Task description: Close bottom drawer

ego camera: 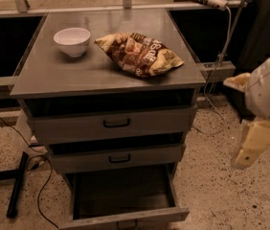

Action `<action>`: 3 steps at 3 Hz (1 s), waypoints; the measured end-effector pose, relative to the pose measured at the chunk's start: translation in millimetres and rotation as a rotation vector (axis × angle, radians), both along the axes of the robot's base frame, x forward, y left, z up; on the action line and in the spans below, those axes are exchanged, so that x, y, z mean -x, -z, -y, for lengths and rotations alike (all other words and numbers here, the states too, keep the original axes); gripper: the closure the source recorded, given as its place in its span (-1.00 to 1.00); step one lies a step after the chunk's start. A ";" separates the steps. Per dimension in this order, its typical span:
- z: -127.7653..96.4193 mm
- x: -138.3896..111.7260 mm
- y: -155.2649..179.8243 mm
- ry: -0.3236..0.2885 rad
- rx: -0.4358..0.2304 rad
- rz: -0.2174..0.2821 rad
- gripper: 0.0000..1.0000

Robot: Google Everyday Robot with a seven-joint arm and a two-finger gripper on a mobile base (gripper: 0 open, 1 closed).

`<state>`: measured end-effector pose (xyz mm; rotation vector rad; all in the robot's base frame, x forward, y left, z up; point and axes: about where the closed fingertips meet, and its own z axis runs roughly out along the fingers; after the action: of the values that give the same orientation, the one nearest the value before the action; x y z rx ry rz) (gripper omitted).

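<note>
You lose the front of the bottom drawer (125, 215) at the lower edge, its handle (127, 224) half cut. The gripper (251, 145) hangs at the right edge, its arm (269, 91) cropped there.

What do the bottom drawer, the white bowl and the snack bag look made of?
Bottom drawer: likely painted grey metal, matte, thin flat walls. Bowl: probably glazed ceramic, smooth white; could be plastic. Snack bag: crinkled, shiny plastic film. The gripper, hanging right of the cabinet, looks like beige plastic.
</note>
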<state>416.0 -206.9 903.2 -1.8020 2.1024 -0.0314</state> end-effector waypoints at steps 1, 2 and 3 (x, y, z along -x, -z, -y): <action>-2.5 5.4 52.9 -0.056 -0.060 -0.009 -1.00; -8.2 12.2 104.7 -0.077 -0.110 -0.024 -1.00; -10.7 18.4 156.4 -0.071 -0.143 -0.051 -1.00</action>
<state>397.6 -196.2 746.8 -1.8076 2.0176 0.1806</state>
